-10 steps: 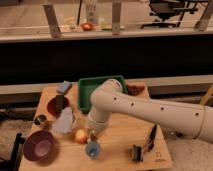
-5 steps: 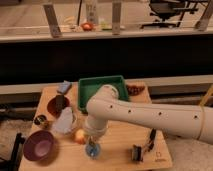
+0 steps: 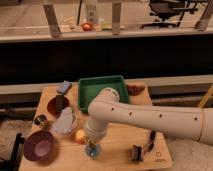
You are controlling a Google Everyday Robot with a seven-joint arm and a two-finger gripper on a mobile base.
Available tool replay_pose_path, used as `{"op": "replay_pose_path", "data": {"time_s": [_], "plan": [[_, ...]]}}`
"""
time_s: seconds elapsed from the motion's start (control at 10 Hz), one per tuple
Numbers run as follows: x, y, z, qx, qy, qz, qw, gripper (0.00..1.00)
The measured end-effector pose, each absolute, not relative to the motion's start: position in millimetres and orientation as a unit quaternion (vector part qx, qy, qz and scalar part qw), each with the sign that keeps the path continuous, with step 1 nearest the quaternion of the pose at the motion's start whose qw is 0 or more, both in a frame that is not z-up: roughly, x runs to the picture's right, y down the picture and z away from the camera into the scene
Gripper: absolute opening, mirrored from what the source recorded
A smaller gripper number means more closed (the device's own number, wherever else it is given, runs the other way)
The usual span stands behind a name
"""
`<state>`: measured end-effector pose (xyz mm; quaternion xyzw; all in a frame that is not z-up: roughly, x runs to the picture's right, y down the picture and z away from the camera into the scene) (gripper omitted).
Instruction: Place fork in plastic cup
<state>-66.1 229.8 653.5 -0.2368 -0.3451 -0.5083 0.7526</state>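
The small light-blue plastic cup (image 3: 92, 150) stands near the front edge of the wooden table (image 3: 117, 150), right of the purple bowl. My white arm reaches in from the right and bends down over the cup. My gripper (image 3: 93, 143) points straight down just above the cup's mouth, mostly hidden under the wrist. I cannot make out the fork; it is hidden by the wrist or in the cup.
A green tray (image 3: 116, 81) sits at the back centre. A purple bowl (image 3: 38, 145), a dark metal cup (image 3: 41, 120), a red plate (image 3: 51, 106), a pale bowl (image 3: 65, 123) and an orange fruit (image 3: 80, 135) stand left. Black-handled utensils (image 3: 141, 148) lie front right.
The arm has barely moved and the wrist is still over the blue cup. Nothing else on the table has moved.
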Motion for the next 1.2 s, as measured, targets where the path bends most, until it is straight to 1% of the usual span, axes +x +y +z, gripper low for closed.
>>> {"op": "replay_pose_path", "data": {"time_s": [0.2, 0.3, 0.4, 0.7, 0.8, 1.0, 1.1, 1.2], "plan": [[-65.6, 232.3, 656.2, -0.238, -0.349, -0.508, 0.751, 0.0], [-65.4, 232.5, 657.0, -0.238, -0.35, -0.508, 0.75, 0.02], [-65.4, 232.6, 657.5, -0.238, -0.351, -0.508, 0.749, 0.08], [-66.0, 232.0, 656.9, -0.238, -0.351, -0.51, 0.748, 0.4], [-66.0, 231.9, 656.4, -0.239, -0.351, -0.51, 0.748, 0.48], [-66.2, 230.8, 654.9, -0.237, -0.351, -0.511, 0.748, 0.7], [-66.6, 230.3, 654.3, -0.236, -0.352, -0.511, 0.748, 0.77], [-66.5, 229.5, 654.1, -0.235, -0.352, -0.512, 0.747, 0.8]]}}
